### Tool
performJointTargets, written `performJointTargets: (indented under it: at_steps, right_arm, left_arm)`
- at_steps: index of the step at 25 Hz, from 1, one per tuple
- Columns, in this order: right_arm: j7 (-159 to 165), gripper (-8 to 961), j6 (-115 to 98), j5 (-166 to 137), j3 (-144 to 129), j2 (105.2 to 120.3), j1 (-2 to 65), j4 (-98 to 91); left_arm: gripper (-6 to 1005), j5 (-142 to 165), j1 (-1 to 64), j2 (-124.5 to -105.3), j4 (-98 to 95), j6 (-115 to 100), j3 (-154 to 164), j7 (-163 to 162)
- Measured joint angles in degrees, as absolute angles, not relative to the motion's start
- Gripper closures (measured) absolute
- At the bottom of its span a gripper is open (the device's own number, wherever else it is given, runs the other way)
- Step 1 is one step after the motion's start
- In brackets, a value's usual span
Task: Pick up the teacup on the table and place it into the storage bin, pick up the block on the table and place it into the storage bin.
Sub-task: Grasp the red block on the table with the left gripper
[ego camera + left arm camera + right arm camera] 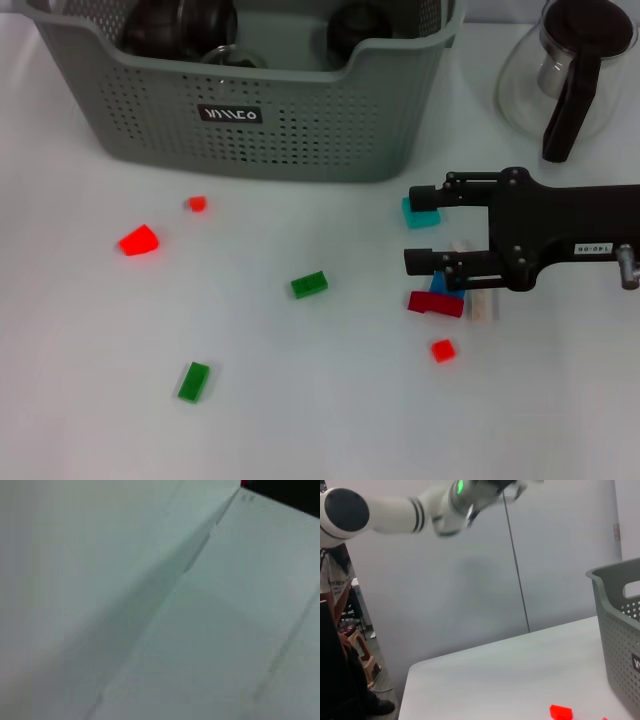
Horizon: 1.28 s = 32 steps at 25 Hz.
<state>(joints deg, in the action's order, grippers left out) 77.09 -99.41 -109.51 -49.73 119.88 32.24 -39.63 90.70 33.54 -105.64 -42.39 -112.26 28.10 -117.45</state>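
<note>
White table point(300, 420) holds scattered blocks; the right gripper point(428, 228), fingers spread, hovers beside a teal block point(420, 213) near the storage bin point(300, 130)

storage bin point(270, 110) at back, teapot point(570, 70) right of it, blocks point(309, 285) in front

The head camera is looking steeply down at the table point(300, 420); the right wrist camera is looking low across it, sharing the bin point(280, 130); the left wrist camera is facing blank white surface close up
</note>
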Motion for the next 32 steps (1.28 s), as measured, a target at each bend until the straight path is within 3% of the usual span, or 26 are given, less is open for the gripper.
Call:
performJointTargets:
  at_steps: [7,22,25,32]
  right_arm:
    - [77.16,192,-99.43,-109.51,-49.75,119.93,32.35,-39.55]
    - [77.25,192,-99.16,-109.51,-49.74,119.97,32.34,-39.55]
    - [77.25,192,-99.16,-109.51,-49.74,119.97,32.34,-39.56]
    - [77.26,193,-99.07,-109.51,-49.74,119.97,32.19,-39.53]
  left_arm:
    - [520,112.54,27.61,-108.53,-54.02,-114.90,37.65,-115.45]
    - [522,157.72,32.58,-123.10,-84.02,-106.87,54.26,-118.48]
    - [522,161.80,33.11,-124.35,-83.65,-103.00,59.41,-121.72]
    - [522,163.47,32.57,-123.33,-81.93,-96.31,73.98,-134.54]
